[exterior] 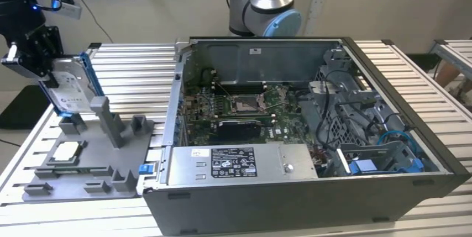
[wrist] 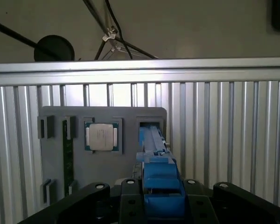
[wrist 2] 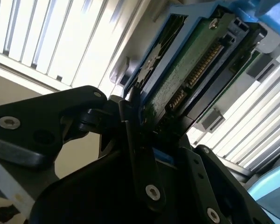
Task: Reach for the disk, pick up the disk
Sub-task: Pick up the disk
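Biggest thing first: the slatted metal table [exterior: 125, 66] carries everything here. On it, to the exterior view's right of the grey fixture tray [exterior: 74, 191], sits the open computer case [exterior: 295, 204]. It butts right up against the tray's edge, with the motherboard, cables and power supply all on show. The robot arm's base [exterior: 262, 5] stands behind the case, so well away from the tray on the far side.

The tray is a flat grey block with slots and upright posts. In the first wrist view you're looking straight down on it [wrist: 107, 168], with the table slats all around.

The gripper [exterior: 50, 74] hangs over the tray's far corner on the exterior view's left. It's clenched on the disk [exterior: 70, 90], one finger on each flat side. The second wrist view shows this best: the black fingers [wrist 2: 130, 121] pinch the drive, and the disk [wrist 2: 191, 70] shows its green circuit-board underside and connector row inside the blue carrier.

The disk stands on edge and is tilted, not plumb. Its lower end is right at the tray's corner slot, and I honestly can't tell whether it's clear of the slot or touching it. In the first wrist view the disk [wrist: 158, 179] shows as a blue edge running from the gripper [wrist: 161, 207] down toward that slot.

Smallest bit: the silver square chip [exterior: 66, 149] sits in its own pocket on the tray, just beside the disk's slot [wrist: 101, 136].
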You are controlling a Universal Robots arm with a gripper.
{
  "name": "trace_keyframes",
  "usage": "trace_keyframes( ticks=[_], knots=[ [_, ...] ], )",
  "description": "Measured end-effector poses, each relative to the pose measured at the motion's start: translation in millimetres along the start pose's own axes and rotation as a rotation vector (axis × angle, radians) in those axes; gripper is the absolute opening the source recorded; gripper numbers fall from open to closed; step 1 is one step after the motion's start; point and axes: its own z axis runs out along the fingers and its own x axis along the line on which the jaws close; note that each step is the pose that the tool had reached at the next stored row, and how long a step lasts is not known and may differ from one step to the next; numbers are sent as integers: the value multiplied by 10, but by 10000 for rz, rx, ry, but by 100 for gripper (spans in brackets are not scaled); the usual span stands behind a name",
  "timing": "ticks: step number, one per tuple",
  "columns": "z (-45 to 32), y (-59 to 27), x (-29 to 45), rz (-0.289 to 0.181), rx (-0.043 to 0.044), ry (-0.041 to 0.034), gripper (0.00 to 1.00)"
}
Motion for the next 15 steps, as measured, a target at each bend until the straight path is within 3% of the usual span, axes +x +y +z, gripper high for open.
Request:
trace_keyframes(
  ticks=[15],
  knots=[
    [-418,-1,4,0,0,10,0]
  ],
)
